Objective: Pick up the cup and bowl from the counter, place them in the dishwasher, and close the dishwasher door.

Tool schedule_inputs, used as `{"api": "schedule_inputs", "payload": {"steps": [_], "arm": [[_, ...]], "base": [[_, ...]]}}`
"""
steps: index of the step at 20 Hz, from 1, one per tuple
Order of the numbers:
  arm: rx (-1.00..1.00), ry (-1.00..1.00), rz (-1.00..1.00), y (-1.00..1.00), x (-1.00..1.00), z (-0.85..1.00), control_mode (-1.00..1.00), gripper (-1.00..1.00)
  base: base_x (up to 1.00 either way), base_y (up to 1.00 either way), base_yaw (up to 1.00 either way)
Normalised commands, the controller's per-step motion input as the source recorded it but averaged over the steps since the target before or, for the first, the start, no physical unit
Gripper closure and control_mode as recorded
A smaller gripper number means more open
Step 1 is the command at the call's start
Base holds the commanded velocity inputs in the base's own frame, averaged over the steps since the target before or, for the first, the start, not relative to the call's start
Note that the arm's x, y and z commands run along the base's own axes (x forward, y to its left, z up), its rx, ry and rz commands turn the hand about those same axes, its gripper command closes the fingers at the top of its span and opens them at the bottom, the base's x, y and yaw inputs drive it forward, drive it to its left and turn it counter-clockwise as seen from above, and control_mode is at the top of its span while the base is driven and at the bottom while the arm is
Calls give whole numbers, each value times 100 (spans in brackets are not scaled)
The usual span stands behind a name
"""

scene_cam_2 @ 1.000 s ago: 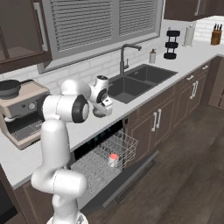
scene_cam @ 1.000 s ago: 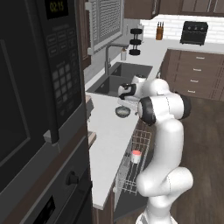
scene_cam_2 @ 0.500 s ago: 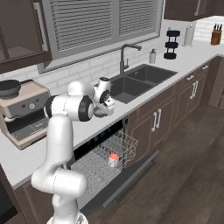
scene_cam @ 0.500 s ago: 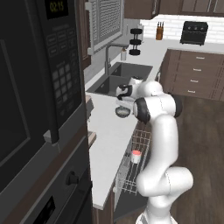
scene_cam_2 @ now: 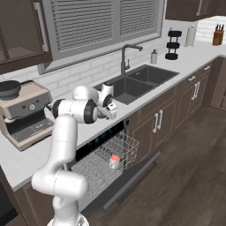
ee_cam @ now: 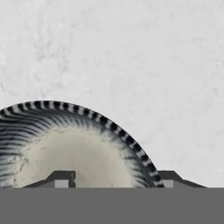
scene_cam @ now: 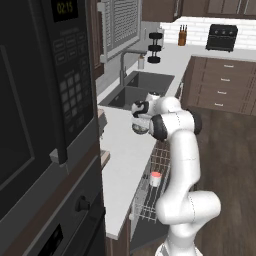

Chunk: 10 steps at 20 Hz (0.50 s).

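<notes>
The bowl [ee_cam: 65, 148] has a black-and-white striped rim and a pale inside, and it sits on the light counter [ee_cam: 131, 52]. My gripper [ee_cam: 116, 177] is low over it, open, its jaws astride the rim: one fingertip inside the bowl, the other just outside. In the left base view the gripper [scene_cam: 139, 121] points down at the bowl [scene_cam: 138, 130] near the sink. The hand [scene_cam_2: 108, 111] covers the bowl in the right base view. The cup [scene_cam_2: 114, 161], red inside, stands in the dishwasher's white wire rack [scene_cam_2: 95, 165]. The dishwasher door [scene_cam_2: 132, 176] hangs open.
The dark sink [scene_cam_2: 141, 79] with its faucet [scene_cam_2: 126, 57] lies just right of the hand. A coffee machine [scene_cam_2: 24, 112] stands on the counter to the left. A tall black oven and microwave column [scene_cam: 45, 125] fills the near left. The pulled-out rack [scene_cam: 150, 192] and door jut over the floor.
The arm has reached forward and lowered the hand onto the bowl. The cup and the dishwasher door have not moved.
</notes>
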Motion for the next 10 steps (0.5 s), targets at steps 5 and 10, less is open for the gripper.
{"api": "schedule_inputs", "payload": {"steps": [5,10], "arm": [[0,4,0,0,2,-44,-100,100],[0,0,0,0,0,-2,-100,100]], "base": [[0,0,0],[0,0,0]]}}
